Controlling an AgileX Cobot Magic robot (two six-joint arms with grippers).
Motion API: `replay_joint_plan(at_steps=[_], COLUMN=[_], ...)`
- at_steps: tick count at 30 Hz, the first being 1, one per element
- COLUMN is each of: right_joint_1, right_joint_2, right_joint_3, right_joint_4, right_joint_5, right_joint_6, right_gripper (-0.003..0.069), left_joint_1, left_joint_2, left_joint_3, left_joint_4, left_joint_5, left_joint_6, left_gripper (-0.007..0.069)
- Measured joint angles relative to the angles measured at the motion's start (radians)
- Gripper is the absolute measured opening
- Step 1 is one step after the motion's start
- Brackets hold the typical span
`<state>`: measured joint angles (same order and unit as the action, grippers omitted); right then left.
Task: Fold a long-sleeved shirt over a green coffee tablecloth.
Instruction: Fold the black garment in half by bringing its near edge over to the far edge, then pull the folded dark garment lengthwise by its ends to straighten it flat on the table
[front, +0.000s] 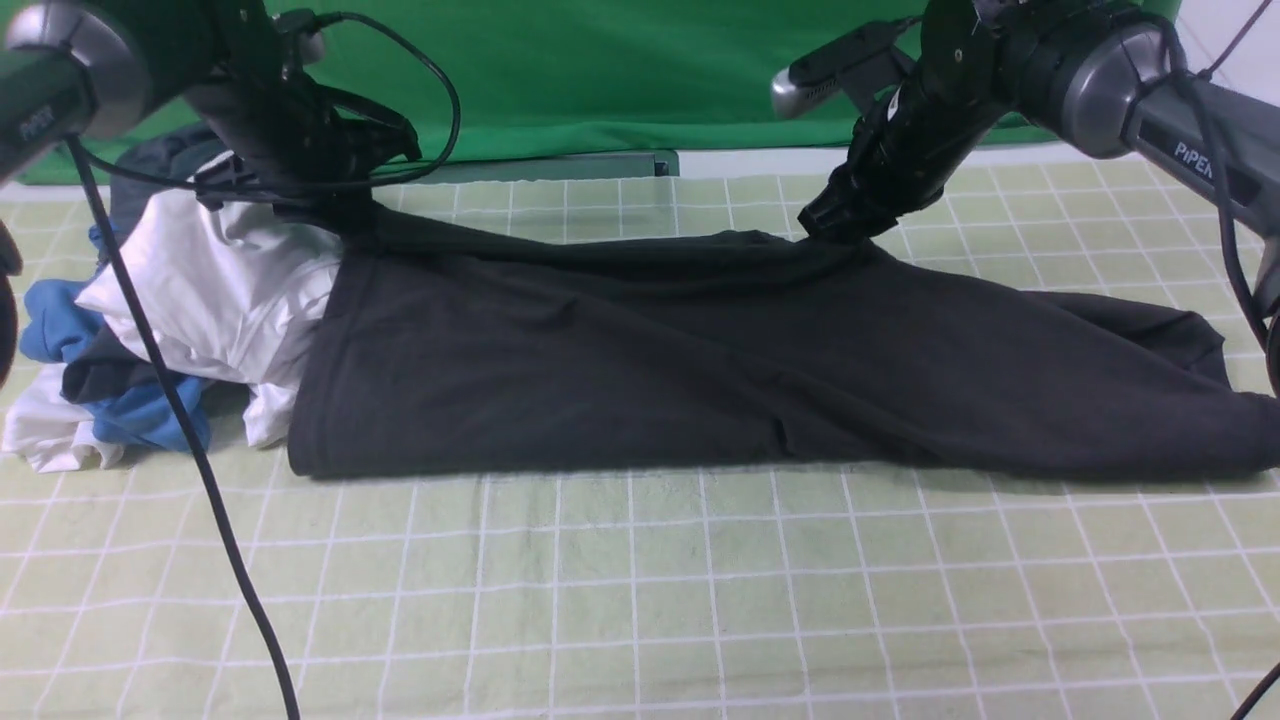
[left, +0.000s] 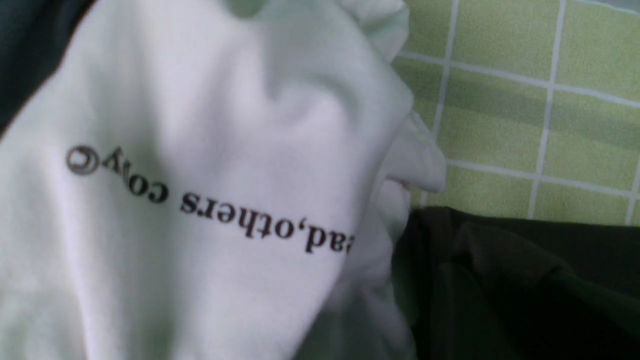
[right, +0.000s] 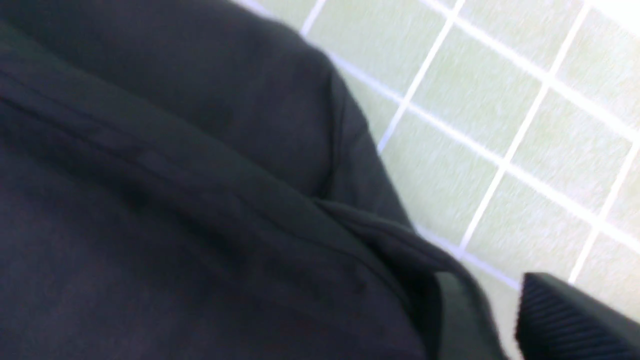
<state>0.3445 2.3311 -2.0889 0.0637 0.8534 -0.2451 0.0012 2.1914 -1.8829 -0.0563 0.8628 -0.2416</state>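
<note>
The long-sleeved shirt (front: 700, 380) lies spread across the middle of the bench on the green coffee tablecloth (front: 640, 600). It is black and doubled over, so its near edge runs in a fairly straight line from left to right. Its right end narrows and reaches the right border of the front view. Its far edge rises in two peaks, one under each arm. The left claw (front: 335, 215) sits at the shirt's far left corner, down against the dark cloth. Its tips are lost against the fabric, so I cannot tell whether they are apart or clamped. The right claw (front: 835, 228) meets the far edge right of centre, where the fabric bunches up to it. In the right wrist view one ribbed finger (right: 565, 315) shows just beside a fold of the shirt, with a strip of tablecloth between them. The other finger is not clear, so here too I cannot tell whether the claw grips. Just left of the shirt and touching it is a heap of other clothes: a white garment (front: 230, 290) on top, with blue garments (front: 60, 325) lower down. In the left wrist view the white garment carries a line of dark lettering (left: 215, 205). A black cable (front: 200, 460) hangs from the left arm across the heap and the near cloth. A plain green backdrop (front: 600, 80) stands behind the bench.
</note>
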Motion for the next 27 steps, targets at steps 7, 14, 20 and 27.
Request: replay_joint_plan(at_steps=[7, 14, 20, 27], right_joint_1=[0.000, -0.002, -0.002, -0.059], right_joint_2=[-0.061, -0.192, -0.256, -0.367], right_joint_3=[-0.052, -0.085, -0.037, 0.175], right_joint_4=[-0.007, -0.064, -0.064, -0.055], right_joint_5=[0.079, 0.247, 0.350, 0.359], right_joint_6=[0.001, 0.000, -0.020, -0.026], right_gripper=[0.0318, 0.0072, 0.0000, -0.0005], left_joint_1=[0.014, -0.003, -0.103, -0.236], left_joint_2=[-0.013, -0.068, -0.069, -0.002], left_joint_3=[-0.103, -0.190, -0.141, -0.085], left_joint_4=[0.063, -0.044, -0.079, -0.100], left_joint_5=[0.092, 0.255, 0.281, 0.172], left_joint_6=[-0.019, 0.135, 0.242, 0.256], left_gripper=[0.0391, 0.0209, 0.0017, 0.0004])
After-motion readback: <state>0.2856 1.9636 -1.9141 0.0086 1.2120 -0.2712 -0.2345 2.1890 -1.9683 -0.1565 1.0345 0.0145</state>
